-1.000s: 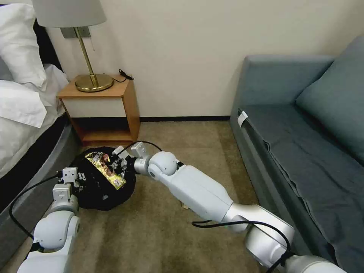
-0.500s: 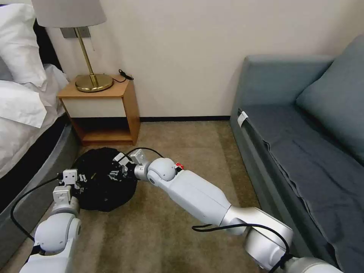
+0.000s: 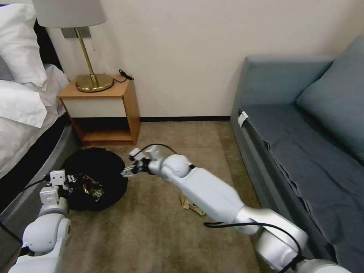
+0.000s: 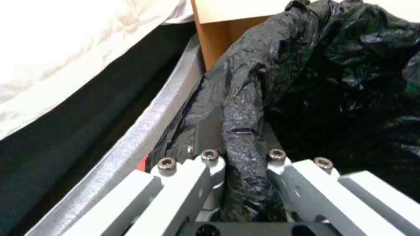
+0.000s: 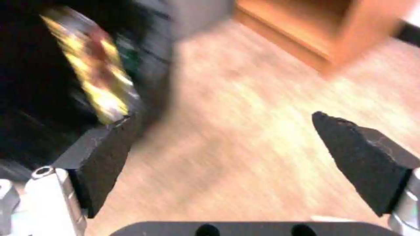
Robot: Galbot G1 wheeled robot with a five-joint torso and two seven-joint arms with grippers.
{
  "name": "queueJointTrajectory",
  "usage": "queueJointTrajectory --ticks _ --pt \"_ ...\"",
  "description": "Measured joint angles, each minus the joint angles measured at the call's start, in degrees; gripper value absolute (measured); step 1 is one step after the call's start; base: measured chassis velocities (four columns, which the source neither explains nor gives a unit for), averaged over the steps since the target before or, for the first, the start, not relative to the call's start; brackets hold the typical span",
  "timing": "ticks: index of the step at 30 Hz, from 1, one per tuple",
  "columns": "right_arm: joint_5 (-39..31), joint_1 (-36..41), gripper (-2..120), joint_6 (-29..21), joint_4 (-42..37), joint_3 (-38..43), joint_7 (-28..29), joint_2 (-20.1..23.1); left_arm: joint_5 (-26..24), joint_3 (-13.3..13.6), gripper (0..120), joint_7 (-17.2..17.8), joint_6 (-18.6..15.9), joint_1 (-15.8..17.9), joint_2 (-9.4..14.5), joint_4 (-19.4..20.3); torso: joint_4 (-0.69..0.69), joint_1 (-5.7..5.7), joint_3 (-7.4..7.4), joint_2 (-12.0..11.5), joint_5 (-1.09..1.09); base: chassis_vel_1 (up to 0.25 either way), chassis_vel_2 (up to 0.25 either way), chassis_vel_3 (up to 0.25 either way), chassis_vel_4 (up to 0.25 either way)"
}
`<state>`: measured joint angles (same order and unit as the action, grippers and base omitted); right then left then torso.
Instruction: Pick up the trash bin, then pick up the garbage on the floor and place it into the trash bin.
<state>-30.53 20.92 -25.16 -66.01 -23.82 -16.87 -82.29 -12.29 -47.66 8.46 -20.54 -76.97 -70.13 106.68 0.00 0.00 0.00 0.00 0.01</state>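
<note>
The trash bin (image 3: 96, 167), wrapped in crinkled black plastic, stands on the carpet beside the bed, in front of the nightstand. My left gripper (image 3: 72, 181) is shut on its left rim; the left wrist view shows a fold of the bin's black bag (image 4: 245, 108) pinched in that gripper (image 4: 242, 157). A gold-brown snack wrapper (image 3: 88, 187) lies inside the bin and appears blurred in the right wrist view (image 5: 94, 75). My right gripper (image 3: 127, 172) hovers just off the bin's right rim, open and empty (image 5: 223, 141). A crumpled tan paper (image 3: 189, 204) lies on the floor under my right forearm.
A wooden nightstand (image 3: 106, 110) with a brass lamp (image 3: 89, 81) stands against the wall behind the bin. The bed (image 3: 22, 113) runs along the left, a blue sofa (image 3: 303, 144) along the right. Open carpet (image 3: 151, 235) lies between them.
My right gripper carried the gold wrapper into the bin, let it go and drew back to the right, now open. The bin and left gripper have shifted slightly left.
</note>
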Motion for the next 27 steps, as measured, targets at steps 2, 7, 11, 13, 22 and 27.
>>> queueJointTrajectory --ticks 2,7,11,13,22,27 --pt "2.0 0.6 100 -0.1 2.4 1.1 -1.4 2.9 -0.3 -0.2 4 0.0 0.0 -0.1 0.2 0.0 0.00 0.00 0.00 0.0 0.00 0.000 0.000 0.000 0.000" --pt "12.3 3.2 100 0.0 9.8 5.3 -8.2 4.5 -0.8 -0.4 4 -0.1 0.4 -0.1 0.5 -0.3 -0.01 0.00 0.00 0.0 0.00 0.000 0.000 0.000 0.000" --pt "17.4 4.0 100 0.9 13.9 7.0 -10.1 4.2 -1.0 -0.4 4 -0.2 0.5 0.1 0.7 -0.5 -0.01 0.00 0.00 0.0 0.00 0.000 0.000 0.000 0.000" --pt "18.7 4.2 100 1.0 14.8 7.3 -10.6 4.1 -1.0 -0.4 4 -0.2 0.5 0.1 0.7 -0.7 0.00 0.00 0.00 0.0 0.00 0.000 0.000 0.000 0.000" --pt "24.2 6.3 100 1.8 18.1 6.7 -12.8 3.5 -1.0 -0.3 4 -0.3 0.9 0.3 0.7 -1.5 0.01 0.00 0.00 0.0 -0.01 0.000 0.000 0.000 0.000" --pt "28.1 7.2 100 3.7 21.9 7.8 -13.4 2.8 -1.3 -0.7 4 -0.3 1.8 0.0 1.1 -2.1 0.01 0.00 0.00 0.0 -0.01 0.000 0.000 0.000 0.000"
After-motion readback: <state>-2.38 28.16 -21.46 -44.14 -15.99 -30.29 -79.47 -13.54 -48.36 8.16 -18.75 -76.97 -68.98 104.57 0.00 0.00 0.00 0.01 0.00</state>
